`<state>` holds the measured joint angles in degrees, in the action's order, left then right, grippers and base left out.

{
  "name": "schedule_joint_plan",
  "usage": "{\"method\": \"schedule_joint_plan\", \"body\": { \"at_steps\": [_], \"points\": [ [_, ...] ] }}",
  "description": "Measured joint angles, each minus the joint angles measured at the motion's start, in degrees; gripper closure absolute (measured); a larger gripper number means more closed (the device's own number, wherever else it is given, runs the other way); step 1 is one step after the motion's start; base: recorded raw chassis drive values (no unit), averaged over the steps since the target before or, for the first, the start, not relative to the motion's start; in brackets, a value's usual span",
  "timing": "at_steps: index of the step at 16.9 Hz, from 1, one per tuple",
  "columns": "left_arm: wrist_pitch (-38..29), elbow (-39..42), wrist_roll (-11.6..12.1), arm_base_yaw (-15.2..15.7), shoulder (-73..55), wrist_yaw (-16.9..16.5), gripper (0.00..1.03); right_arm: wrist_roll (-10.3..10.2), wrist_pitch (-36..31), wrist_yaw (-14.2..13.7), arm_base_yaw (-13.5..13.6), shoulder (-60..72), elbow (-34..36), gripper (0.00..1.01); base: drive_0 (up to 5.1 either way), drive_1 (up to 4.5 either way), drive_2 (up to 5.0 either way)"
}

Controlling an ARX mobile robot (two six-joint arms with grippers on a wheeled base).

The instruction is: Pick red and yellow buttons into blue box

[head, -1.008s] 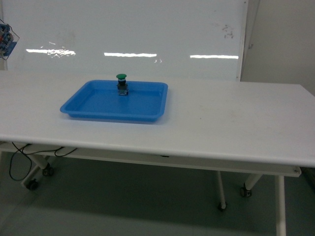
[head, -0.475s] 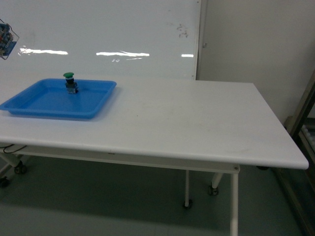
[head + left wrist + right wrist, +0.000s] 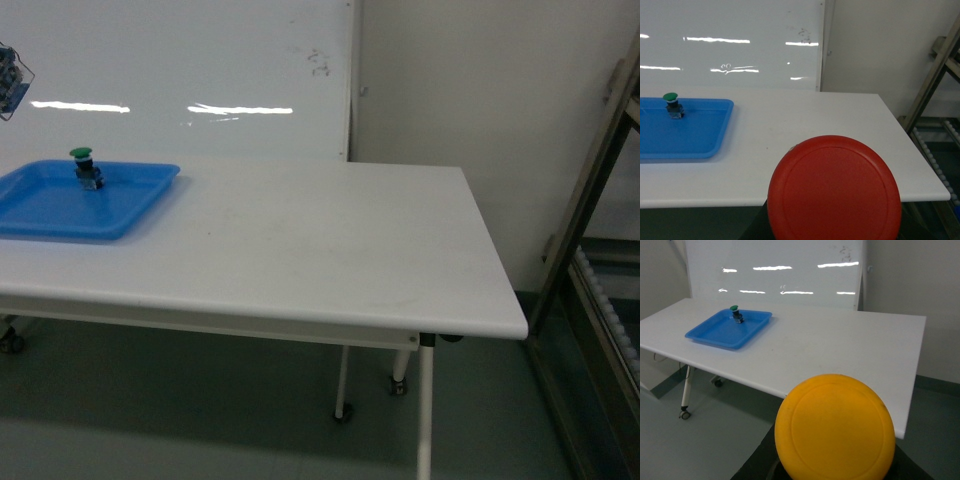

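Red and yellow buttons are being carried, as far as can be judged: a round red mushroom cap (image 3: 834,189) is filling the foot of the left wrist view and a round yellow mushroom cap (image 3: 835,428) the foot of the right wrist view, each close under its camera. The picking therefore appears to be done, while the dropping is being left for later, since the deep blue crate is not being shown in any view. Neither claw is being shown; the fingers are being hidden behind the caps, so how far each is open cannot be told, though a hold on each button is being presumed.

A long white counter (image 3: 330,250) on castored legs is being seen from the head view, with a glossy white wall board (image 3: 180,70) behind it and a metal rack frame (image 3: 590,210) standing at the right. A shallow blue plastic tray with rounded corners (image 3: 40,215) is lying toward the counter's left end. A small green-capped push-button switch (image 3: 85,165) is being left standing upright in the tray, near its far edge.
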<state>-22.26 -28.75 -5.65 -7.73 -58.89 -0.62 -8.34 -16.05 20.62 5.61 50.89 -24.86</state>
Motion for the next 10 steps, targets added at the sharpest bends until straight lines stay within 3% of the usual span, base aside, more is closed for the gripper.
{"method": "schedule_joint_plan", "body": {
  "at_steps": [10],
  "points": [
    [0.0, 0.0, 0.0, 0.3, -0.2, 0.4, 0.79, 0.0, 0.0, 0.0, 0.0, 0.2, 0.0, 0.75, 4.6, -2.28, -2.3]
  ]
}}
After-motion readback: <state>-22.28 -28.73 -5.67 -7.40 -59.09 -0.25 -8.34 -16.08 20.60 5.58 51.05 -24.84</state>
